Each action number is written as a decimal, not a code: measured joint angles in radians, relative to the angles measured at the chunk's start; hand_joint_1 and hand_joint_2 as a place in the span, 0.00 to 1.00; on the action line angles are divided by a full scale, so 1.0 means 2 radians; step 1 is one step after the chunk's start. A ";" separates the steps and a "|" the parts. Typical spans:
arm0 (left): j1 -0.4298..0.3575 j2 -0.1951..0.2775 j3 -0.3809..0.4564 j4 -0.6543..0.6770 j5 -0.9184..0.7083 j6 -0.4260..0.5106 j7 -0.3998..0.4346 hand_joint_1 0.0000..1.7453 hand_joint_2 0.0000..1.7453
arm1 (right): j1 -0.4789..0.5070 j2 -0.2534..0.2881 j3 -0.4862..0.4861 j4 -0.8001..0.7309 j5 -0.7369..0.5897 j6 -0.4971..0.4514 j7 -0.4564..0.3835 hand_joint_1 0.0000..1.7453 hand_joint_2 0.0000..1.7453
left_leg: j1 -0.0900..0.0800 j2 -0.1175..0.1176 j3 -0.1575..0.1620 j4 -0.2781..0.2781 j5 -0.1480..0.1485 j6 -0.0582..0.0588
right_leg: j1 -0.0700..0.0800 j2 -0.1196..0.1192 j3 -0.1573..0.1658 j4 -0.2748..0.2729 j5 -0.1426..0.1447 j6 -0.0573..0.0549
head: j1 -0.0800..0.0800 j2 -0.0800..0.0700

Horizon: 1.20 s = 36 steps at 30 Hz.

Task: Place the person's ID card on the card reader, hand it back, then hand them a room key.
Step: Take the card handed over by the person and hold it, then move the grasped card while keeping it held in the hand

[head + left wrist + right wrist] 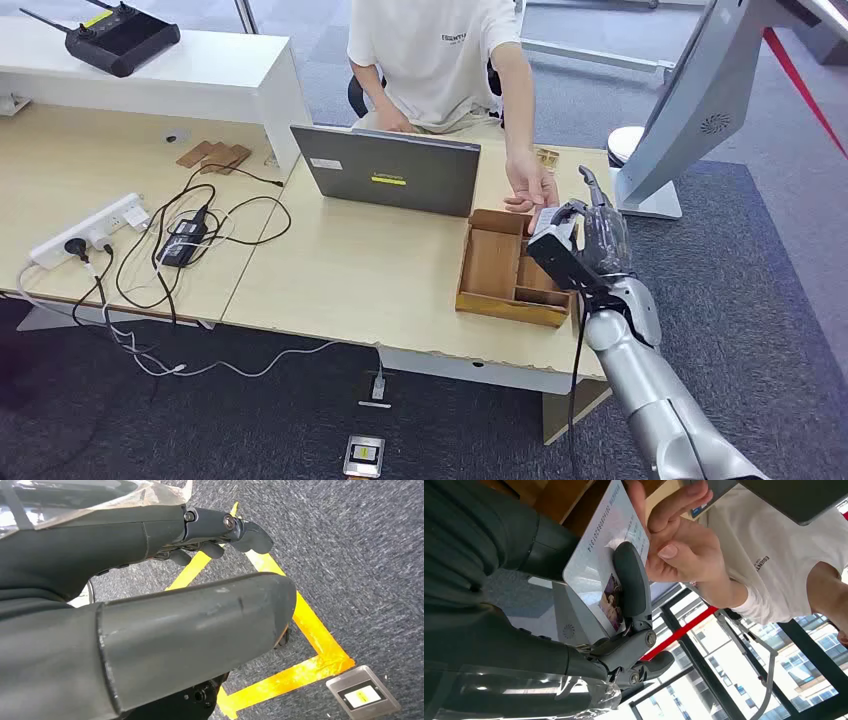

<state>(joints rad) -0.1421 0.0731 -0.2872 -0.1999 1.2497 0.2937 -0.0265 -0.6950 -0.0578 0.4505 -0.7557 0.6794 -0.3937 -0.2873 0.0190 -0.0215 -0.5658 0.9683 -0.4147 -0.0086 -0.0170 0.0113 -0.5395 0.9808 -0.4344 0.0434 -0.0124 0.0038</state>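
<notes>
My right hand (588,232) is raised over the far right corner of the light wooden desk (380,270), just above the wooden tray (510,268); in the right wrist view my thumb and a finger (631,582) pinch the ID card (599,562) flat between them, the finger lying across its photo side. The person's hand (679,547) meets the card at its far edge, their fingers touching it while I hold the near end; seen from my head, the person's hand (528,190) sits just beside my fingertips, past the tray's back wall. The person in a white shirt (435,55) sits behind a grey laptop (392,170), whose open lid faces me. My left hand (150,605) hangs over grey carpet with yellow tape lines (310,630); its fingers lie fairly straight and hold nothing.
</notes>
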 joint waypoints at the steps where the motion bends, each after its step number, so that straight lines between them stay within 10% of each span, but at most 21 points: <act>1: 0.000 0.000 0.000 0.000 0.000 0.000 0.000 0.00 0.00 | 0.000 0.000 0.000 0.000 0.000 0.000 0.000 1.00 1.00 | 0.000 0.000 0.000 0.000 0.000 0.000 | 0.000 0.000 0.000 0.000 0.000 0.000 | 0.000 0.000; 36: 0.000 0.008 -0.001 0.000 0.011 0.010 -0.009 0.00 0.00 | 0.050 -0.073 -0.047 0.010 -0.044 0.038 0.031 1.00 1.00 | 0.000 0.000 0.000 0.000 0.000 0.000 | 0.000 0.000 0.000 0.000 0.000 0.000 | 0.000 0.000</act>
<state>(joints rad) -0.1412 0.0888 -0.2899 -0.1999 1.2719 0.3145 -0.0450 -0.5955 -0.2034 0.3570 -0.7363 0.5922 -0.3177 -0.2259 0.0190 -0.0212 -0.5660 0.9684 -0.4150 -0.0084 -0.0170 0.0115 -0.5403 0.9803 -0.4344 0.0433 -0.0126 0.0038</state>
